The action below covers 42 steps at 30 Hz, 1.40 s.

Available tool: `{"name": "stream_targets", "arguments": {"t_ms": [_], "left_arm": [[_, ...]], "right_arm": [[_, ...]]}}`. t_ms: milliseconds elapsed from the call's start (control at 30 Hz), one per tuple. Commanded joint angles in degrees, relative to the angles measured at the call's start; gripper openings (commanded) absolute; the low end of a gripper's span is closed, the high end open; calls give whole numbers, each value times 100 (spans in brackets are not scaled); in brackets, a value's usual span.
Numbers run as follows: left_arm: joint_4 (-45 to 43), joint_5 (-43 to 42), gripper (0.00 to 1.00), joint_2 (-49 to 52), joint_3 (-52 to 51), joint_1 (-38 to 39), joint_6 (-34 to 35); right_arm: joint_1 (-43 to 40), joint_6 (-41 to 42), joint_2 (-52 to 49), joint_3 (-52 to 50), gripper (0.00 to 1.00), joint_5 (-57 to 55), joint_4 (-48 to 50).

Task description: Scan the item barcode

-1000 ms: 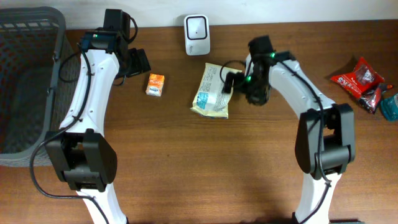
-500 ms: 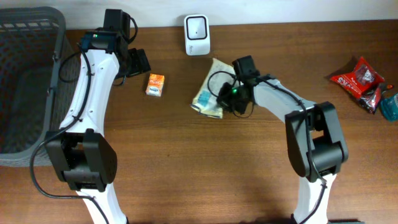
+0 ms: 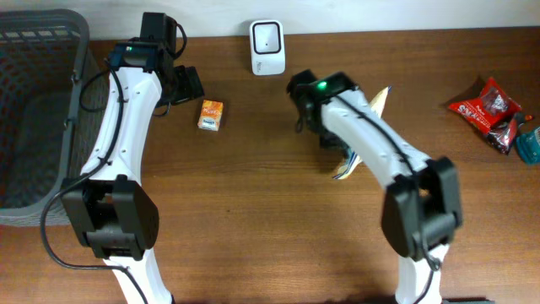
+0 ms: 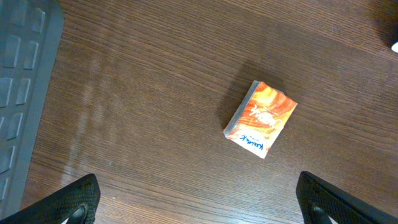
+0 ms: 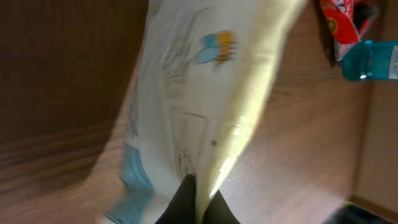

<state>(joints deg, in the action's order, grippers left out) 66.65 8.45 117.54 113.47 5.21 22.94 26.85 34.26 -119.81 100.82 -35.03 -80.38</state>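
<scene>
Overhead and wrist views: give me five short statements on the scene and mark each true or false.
1. The right fingers are shut on the packet. True.
2. The left fingers hold the box. False: they stand open, and the box lies on the table apart from them.
3. The scanner stands at the table's far edge. True.
4. The basket is at the right end of the table. False: it is at the left end.
5. The packet lies in the basket. False: it is in the right fingers, right of the scanner.
</scene>
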Motion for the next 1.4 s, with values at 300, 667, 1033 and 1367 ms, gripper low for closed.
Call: {"name": "stream_targets", "arguments": {"t_ms": [300,667,1033,1367], "left_arm": [[9,39,99,-13,-9,-2,-28],[9,39,99,-13,-9,-2,-28],[9,39,99,-13,-9,-2,-28],[9,39,99,-13,-9,-2,-28]], "right_arm": [[1733,70,-988,223,97,730,999],[273,-2968,-918,2146,100,2736,-90],[-249,-3663,-935,4,72,3759,2194],[-249,-2518,-903,979,87,1871,1130]]}}
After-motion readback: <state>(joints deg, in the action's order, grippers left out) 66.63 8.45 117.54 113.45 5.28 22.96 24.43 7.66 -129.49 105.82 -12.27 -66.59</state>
